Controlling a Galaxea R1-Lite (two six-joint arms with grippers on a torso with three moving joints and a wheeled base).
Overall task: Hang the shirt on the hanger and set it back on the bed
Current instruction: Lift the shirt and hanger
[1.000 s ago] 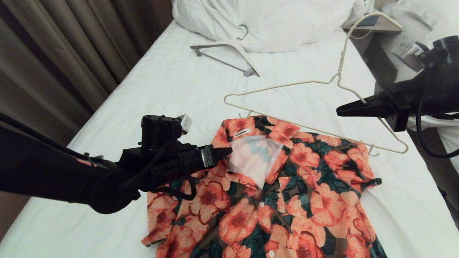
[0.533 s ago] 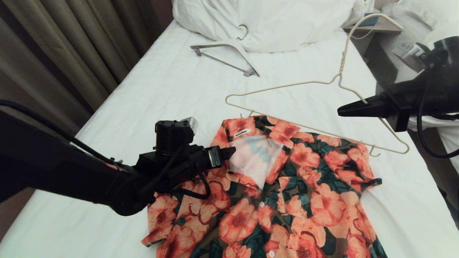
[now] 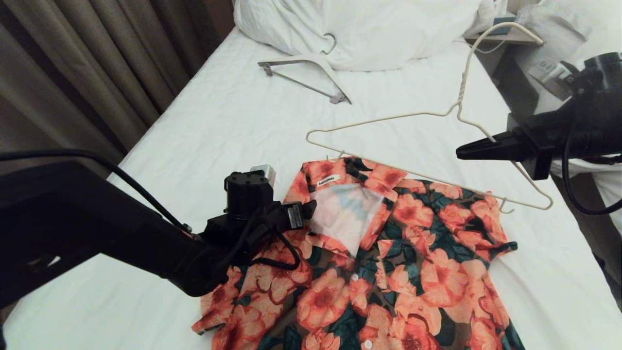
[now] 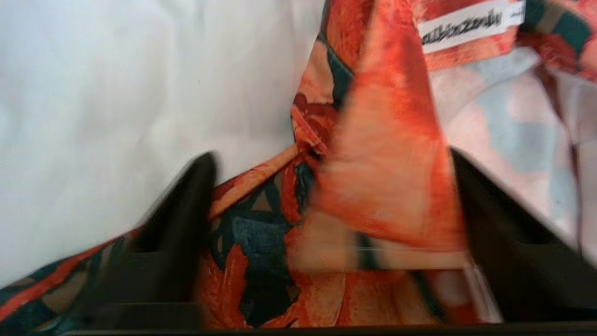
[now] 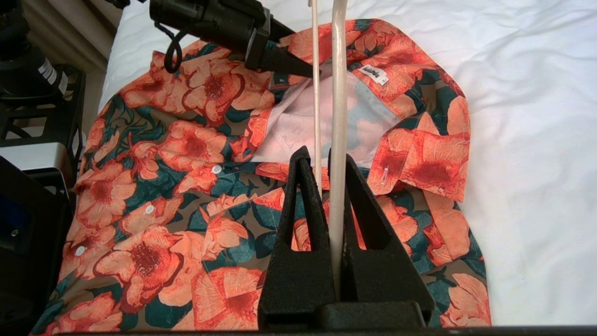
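While flat, shirt [image 3: 369, 262] on bed [image 3: 233, 121]

Soft, even indoor light falls on the bed [image 3: 233, 112], its white sheet bright yet not glaring, while the curtains [image 3: 97, 58] at far left stay dim. The left wrist view is smeared with motion blur, its dark fingers [image 4: 177, 233] and the shirt [image 4: 382, 177] fuzzy; the right wrist view is sharp.

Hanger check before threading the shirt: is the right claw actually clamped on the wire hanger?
Yes, in the right wrist view the right claw pinches the wire hanger.
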